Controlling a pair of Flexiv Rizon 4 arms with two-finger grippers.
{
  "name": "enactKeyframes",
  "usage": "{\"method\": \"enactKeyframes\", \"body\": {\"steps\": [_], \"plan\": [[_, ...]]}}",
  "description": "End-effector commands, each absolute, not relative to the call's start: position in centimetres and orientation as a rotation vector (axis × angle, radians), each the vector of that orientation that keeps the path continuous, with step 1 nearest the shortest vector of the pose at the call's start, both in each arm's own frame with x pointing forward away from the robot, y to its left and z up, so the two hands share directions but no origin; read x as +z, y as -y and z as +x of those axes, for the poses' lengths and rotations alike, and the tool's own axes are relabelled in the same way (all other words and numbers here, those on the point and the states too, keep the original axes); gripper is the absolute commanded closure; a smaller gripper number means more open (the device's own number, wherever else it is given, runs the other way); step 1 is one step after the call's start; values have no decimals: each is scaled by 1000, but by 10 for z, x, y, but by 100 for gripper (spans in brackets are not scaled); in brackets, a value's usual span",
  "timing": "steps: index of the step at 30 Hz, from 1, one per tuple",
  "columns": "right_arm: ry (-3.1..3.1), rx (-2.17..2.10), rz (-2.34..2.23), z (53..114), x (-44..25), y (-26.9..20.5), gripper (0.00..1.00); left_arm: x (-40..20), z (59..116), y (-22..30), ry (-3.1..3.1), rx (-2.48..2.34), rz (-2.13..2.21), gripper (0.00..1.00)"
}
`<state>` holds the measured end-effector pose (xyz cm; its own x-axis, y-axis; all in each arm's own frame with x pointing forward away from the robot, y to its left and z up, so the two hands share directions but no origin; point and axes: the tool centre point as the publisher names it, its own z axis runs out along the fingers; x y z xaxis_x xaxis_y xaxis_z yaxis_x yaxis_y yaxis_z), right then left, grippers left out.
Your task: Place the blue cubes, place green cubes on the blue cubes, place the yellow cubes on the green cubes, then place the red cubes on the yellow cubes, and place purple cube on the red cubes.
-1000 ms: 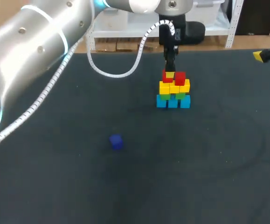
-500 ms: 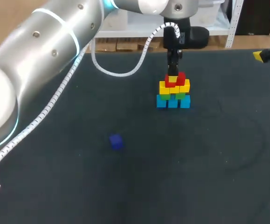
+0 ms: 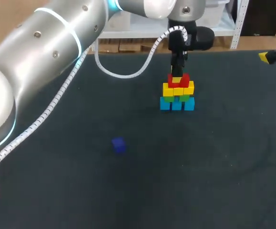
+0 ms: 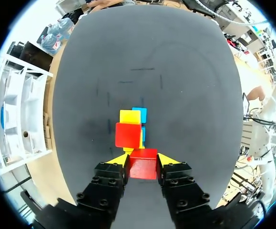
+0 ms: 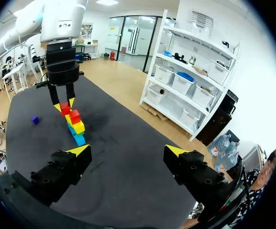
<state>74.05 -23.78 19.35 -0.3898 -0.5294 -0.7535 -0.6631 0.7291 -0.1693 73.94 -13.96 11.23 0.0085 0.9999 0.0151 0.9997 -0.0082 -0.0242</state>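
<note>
We are seating a red cube (image 4: pixel 143 171), clamped in our left pincer (image 4: pixel 142 161), on the yellow cubes (image 3: pixel 178 89); next we are likely releasing it and fetching the purple cube (image 3: pixel 118 145).

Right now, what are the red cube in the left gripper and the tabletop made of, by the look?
Red cube, held in the left gripper: probably painted wood or hard plastic; flat opaque colour, crisp edges, no dent in the grip. Table: dark matte mat or cloth, perhaps; no glare, faint scuff lines. Looks alone leave both open.
</note>
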Motion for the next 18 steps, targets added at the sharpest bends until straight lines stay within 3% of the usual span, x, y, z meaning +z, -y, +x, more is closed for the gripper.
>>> {"method": "enactKeyframes", "body": {"steps": [1,18], "plan": [[-2080,203,-902,741,194,238,0,112,729,135,2218,-19,-2227,100],[-2080,203,-902,741,194,238,0,106,724,138,2203,-103,-2274,100]]}}
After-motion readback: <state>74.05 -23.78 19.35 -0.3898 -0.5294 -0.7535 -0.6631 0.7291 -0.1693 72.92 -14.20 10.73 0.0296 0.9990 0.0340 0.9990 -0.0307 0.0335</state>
